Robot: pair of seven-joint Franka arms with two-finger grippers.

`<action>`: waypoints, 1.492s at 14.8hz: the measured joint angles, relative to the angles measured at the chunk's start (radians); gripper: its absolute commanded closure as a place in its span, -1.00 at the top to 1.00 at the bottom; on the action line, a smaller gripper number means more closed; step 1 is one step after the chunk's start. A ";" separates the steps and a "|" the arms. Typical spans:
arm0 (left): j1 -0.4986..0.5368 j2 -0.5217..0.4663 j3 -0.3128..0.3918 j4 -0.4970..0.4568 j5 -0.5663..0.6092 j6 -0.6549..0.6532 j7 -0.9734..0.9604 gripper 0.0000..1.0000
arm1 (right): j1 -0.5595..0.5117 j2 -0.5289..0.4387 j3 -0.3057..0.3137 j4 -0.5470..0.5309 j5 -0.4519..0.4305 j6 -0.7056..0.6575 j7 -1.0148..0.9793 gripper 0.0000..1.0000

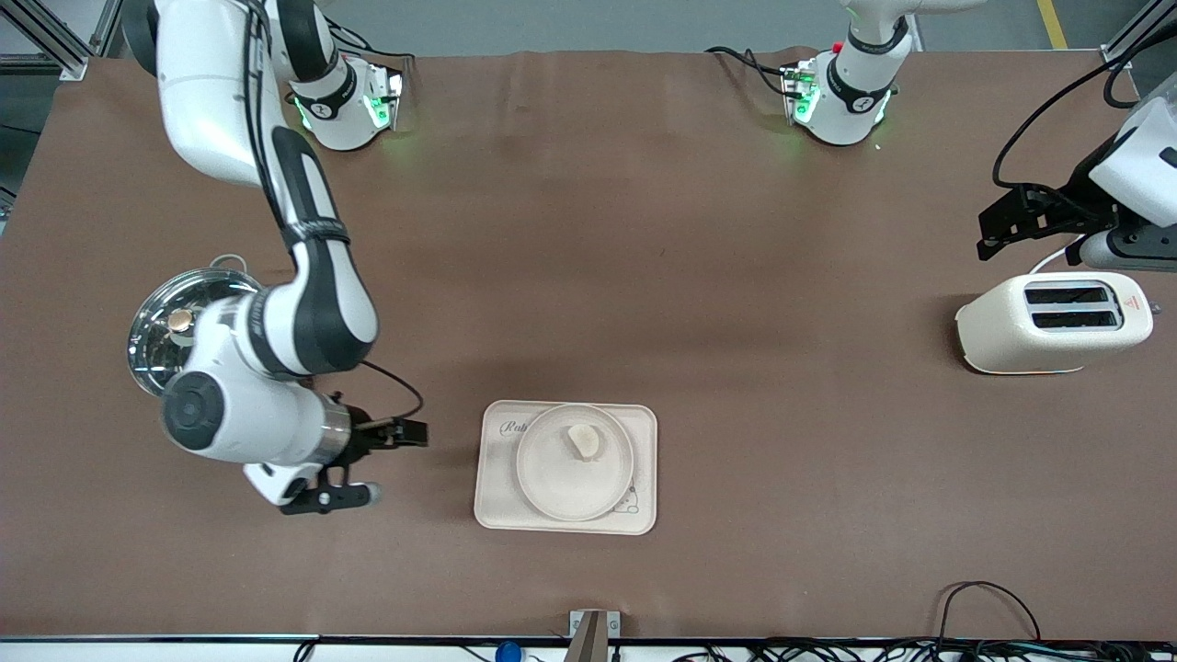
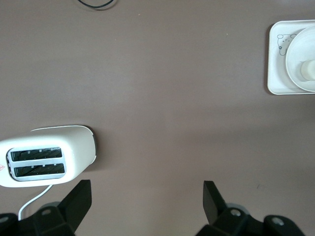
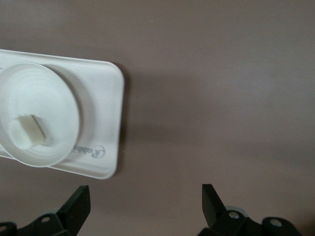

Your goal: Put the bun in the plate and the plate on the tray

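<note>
Bun (image 1: 584, 441) sits in the plate (image 1: 552, 483) on the tray (image 1: 492, 510). Right gripper (image 1: 372, 464) hovers beside the tray, fingers wide. Left gripper (image 1: 998, 225) waits over the toaster (image 1: 1053, 322), fingers wide.

table (image 1: 644, 230) brown | on it: tray (image 1: 497, 501), toaster (image 1: 1048, 324), lidded pot

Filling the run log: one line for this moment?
bun on plate | plate on tray | right tool open beside tray | left tool open near toaster
</note>
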 measured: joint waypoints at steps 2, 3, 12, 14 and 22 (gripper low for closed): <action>0.000 0.000 0.000 0.000 0.000 0.000 -0.005 1.00 | -0.012 -0.041 -0.026 -0.002 -0.017 -0.056 -0.026 1.00; 0.000 0.000 0.000 0.000 -0.001 0.000 -0.014 1.00 | -0.022 -0.055 -0.030 -0.002 -0.019 -0.066 -0.059 1.00; 0.000 0.000 0.000 0.000 -0.001 0.000 -0.040 1.00 | -0.144 -0.271 -0.040 -0.009 -0.141 -0.363 -0.228 1.00; 0.000 0.000 0.000 0.000 -0.001 0.000 -0.040 1.00 | -0.149 -0.366 -0.039 -0.059 -0.193 -0.378 -0.228 1.00; 0.000 0.000 0.000 0.000 -0.001 0.000 -0.040 1.00 | -0.225 -0.851 0.056 -0.545 -0.361 -0.253 -0.195 1.00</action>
